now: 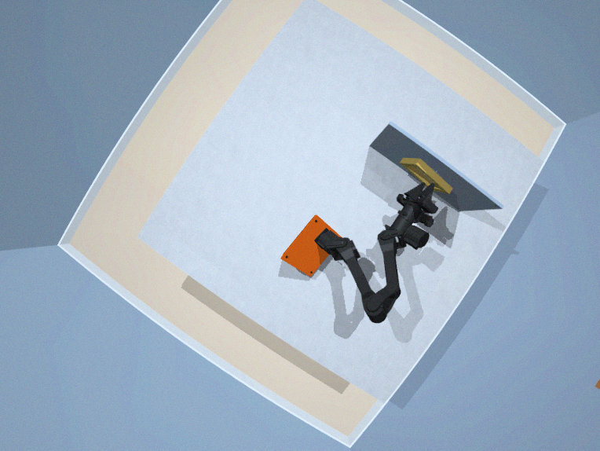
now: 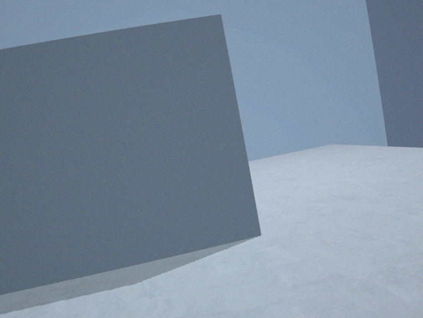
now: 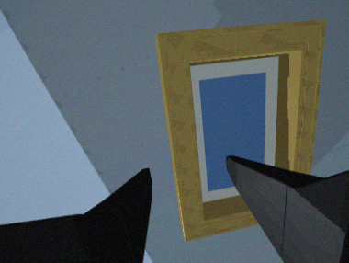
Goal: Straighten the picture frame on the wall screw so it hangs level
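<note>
The gold picture frame, with a blue picture and white mat, hangs against the front of the grey wall panel. The screw and notched strip are hidden behind it. My gripper is open, close in front of the frame. In the wrist view the right finger overlaps the lower part of the picture, and the left finger is outside the frame's left edge. I cannot tell whether either finger touches it. The slanted views do not show clearly which side is higher. The exterior view shows neither frame nor gripper.
The orange base plate carries the arm, whose elbow bends out toward the bottom of the top view. The panel stands upright on the pale floor. A pale raised edge bounds the area on the right.
</note>
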`<state>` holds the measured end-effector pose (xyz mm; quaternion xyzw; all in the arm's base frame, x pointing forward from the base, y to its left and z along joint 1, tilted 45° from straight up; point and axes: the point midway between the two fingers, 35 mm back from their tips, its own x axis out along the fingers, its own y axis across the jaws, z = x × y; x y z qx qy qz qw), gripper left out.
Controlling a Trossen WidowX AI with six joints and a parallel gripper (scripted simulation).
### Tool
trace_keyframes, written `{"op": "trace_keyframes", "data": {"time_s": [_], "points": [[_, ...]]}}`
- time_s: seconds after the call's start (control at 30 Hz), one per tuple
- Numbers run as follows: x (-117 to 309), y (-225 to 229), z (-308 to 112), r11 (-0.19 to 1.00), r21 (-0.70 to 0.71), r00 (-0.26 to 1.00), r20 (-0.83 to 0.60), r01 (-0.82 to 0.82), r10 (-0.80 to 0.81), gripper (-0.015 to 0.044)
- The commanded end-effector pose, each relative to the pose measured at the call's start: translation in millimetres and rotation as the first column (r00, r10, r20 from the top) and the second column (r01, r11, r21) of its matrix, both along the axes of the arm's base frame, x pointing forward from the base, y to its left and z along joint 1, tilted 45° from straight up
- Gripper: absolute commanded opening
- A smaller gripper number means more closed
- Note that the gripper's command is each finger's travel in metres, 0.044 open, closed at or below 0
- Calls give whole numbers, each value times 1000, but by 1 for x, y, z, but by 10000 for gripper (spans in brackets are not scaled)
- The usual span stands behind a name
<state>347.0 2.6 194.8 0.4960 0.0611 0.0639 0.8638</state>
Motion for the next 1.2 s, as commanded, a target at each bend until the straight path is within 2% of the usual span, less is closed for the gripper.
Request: {"op": "trace_keyframes", "data": {"time_s": [0.0,0.53,1.17], "points": [[6,1,0,1000,3,1000,-1,2,-2,260],[30,5,-2,1000,3,1000,1,2,-2,260],[31,5,-2,1000,3,1000,1,2,-2,260]]}}
